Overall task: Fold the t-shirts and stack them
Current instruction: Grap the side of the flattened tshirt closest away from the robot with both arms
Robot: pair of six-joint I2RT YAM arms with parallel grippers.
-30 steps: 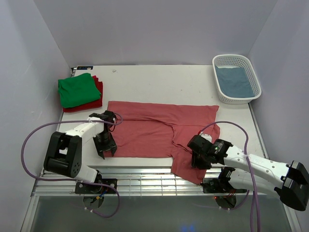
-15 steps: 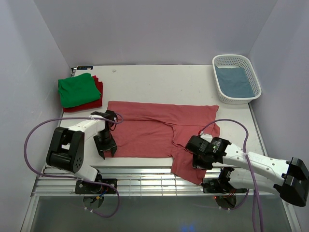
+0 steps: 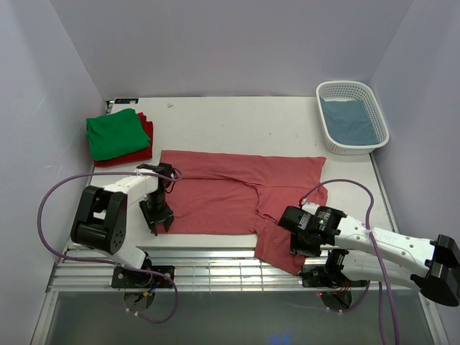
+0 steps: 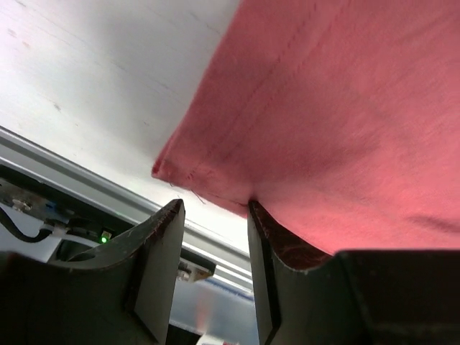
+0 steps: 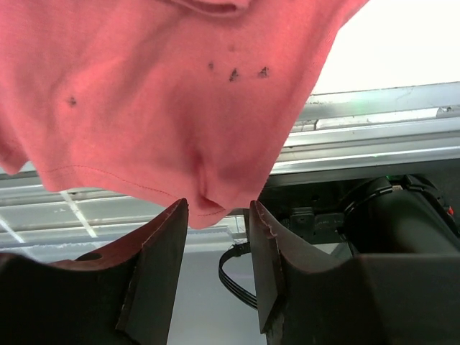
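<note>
Pinkish-red t-shirt [image 3: 237,190] lies spread flat across the middle of the table [image 3: 237,126], one flap drooping over the near edge at lower right. My left pincer [image 3: 157,215] stands at the lower-left hem corner, jaws apart with nothing between them. My right pincer [image 3: 302,241] straddles the hanging hem, jaws apart and cloth unclamped. Both seem placed to lift the near edge for a fold. At upper left the green t-shirt [image 3: 115,133] tops the dark red t-shirt [image 3: 147,136]; the grey-blue t-shirt [image 3: 350,122] fills the basket [image 3: 327,133], upper right.

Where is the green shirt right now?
In the top view, the green shirt lies folded near the far left corner of the table. It sits on top of the dark red shirt, just beyond the spread-out pink shirt.
</note>
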